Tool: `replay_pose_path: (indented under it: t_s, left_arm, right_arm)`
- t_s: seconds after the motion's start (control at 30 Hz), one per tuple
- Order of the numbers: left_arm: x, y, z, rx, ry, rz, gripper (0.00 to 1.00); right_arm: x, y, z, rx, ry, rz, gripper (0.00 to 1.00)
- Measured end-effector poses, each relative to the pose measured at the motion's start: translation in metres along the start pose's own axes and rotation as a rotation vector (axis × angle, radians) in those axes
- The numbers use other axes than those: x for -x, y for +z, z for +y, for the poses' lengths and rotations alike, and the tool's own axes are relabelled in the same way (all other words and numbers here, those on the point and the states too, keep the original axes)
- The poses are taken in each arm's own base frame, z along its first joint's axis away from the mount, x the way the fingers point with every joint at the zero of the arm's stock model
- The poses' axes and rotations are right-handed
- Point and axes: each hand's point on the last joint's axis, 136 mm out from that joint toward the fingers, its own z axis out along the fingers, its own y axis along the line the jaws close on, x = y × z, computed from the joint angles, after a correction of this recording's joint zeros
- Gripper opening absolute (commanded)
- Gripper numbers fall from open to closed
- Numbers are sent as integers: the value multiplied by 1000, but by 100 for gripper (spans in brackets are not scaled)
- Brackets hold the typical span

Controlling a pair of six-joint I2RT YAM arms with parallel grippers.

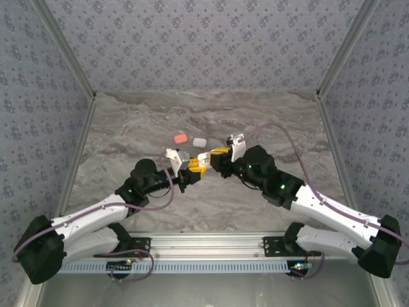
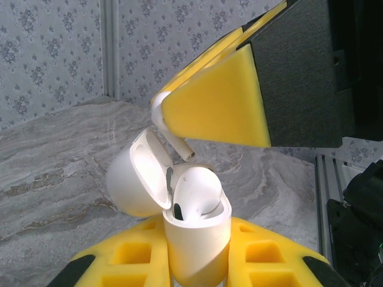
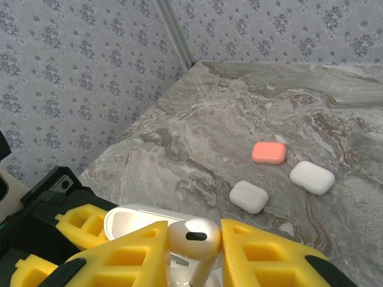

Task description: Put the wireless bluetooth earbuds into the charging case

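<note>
Watching closely, I see my right gripper (image 3: 192, 248) clenched on an earbud (image 2: 172, 134), stem slanting down just above the empty socket (image 2: 178, 209) of the open charging case (image 2: 197, 230), which my left gripper (image 2: 197, 263) holds tight.

Left end effector (image 2: 197, 257) and right end effector (image 3: 192, 239) clamped, tips close together, wrists angled inward.

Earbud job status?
Done: the open case is held in the left gripper, with a first earbud sitting in it. In hand: the right gripper pinches a second earbud just above the case. Left: seat that one.
</note>
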Motion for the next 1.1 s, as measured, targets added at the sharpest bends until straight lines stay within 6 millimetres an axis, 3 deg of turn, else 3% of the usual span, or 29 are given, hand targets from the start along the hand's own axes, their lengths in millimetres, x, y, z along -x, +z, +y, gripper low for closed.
replay_pose_path:
  t_s: [0.8,0.93,1.1]
  left_arm:
    - [0,0,0,0,-8,0,0]
    - [0,0,0,1,-8,0,0]
    - [0,0,0,0,-7,-1,0]
  right_arm:
    - [-16,0,3,12,-11,52,32]
    - [-19,0,6,31,-6,67,37]
    - [-16,-2,9,53,7,83,52]
